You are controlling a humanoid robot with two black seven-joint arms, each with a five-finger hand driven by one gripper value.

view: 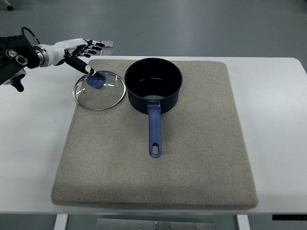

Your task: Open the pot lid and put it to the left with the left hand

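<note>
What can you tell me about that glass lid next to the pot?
The lid is round, clear glass with a metal rim and a blue knob in the middle. It lies flat on the grey mat, knob up, just left of the open pot, close to it. The left hand reaches in from the left, one dark finger at the knob, the others spread.

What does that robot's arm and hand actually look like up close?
Only the left arm shows, entering at the upper left. Its forearm is bulky and black with round silver fittings and a thin black cable looping above it. A shiny metal wrist ring leads to the left hand, which has a white glossy shell over the back and slim, black jointed fingers with dark tips.
</note>
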